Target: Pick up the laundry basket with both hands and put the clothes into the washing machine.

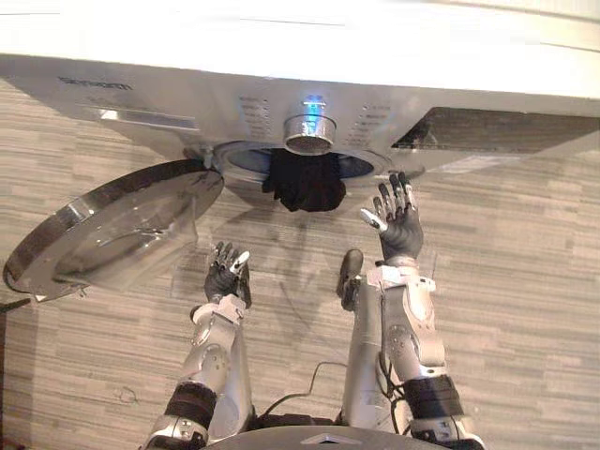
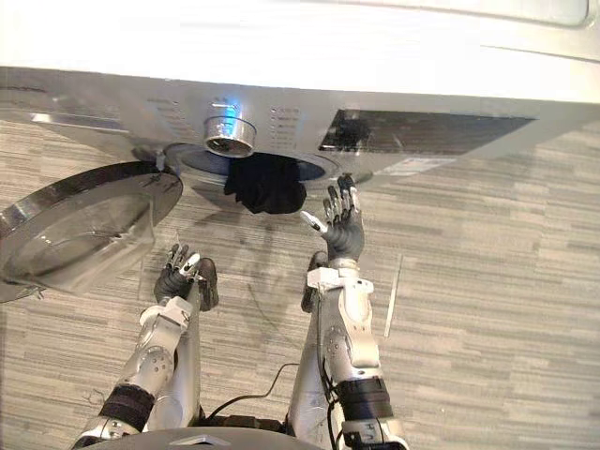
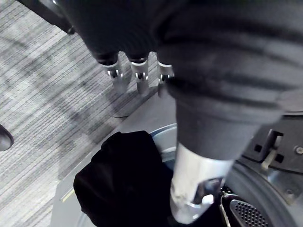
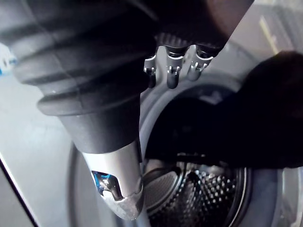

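**A:** What are the hands doing?

**B:** The right hand (image 1: 401, 228) is up, fingers spread straight and gripping nothing. It is just beside the right edge of the round opening. The left hand (image 1: 225, 278) sits lower and further from the machine, below the hinge side. Its fingers are loose and it is empty too.

**A:** And the clothes?

**B:** A dark garment (image 1: 305, 181) is bunched at the mouth of the washing machine (image 1: 178, 105). It is draped over the lower rim and hangs part-way out. Behind it I can see the dimpled drum (image 4: 199, 191). Neither hand seems to touch the cloth.

**A:** So which step is this?

**B:** The loading step, I'd say, and close to its end. The cloth has reached the machine but isn't fully inside.

**A:** What does the next move call for?

**B:** A hand has to tuck the dangling part up over the rim and push it deep enough to clear the seal. The right hand is the nearer one, so I'd expect it to go in, fingers first, under the fold.

**A:** Can you count things for me?

**B:** There are two hands, both free. I can make out one dark garment, though the bundle could hide a second piece. There is one machine, and its one door (image 1: 112, 225) is swung wide to the robot's left. One silver dial (image 1: 309, 133) sits above the opening. All of it stands on the grey plank floor (image 1: 525, 281).
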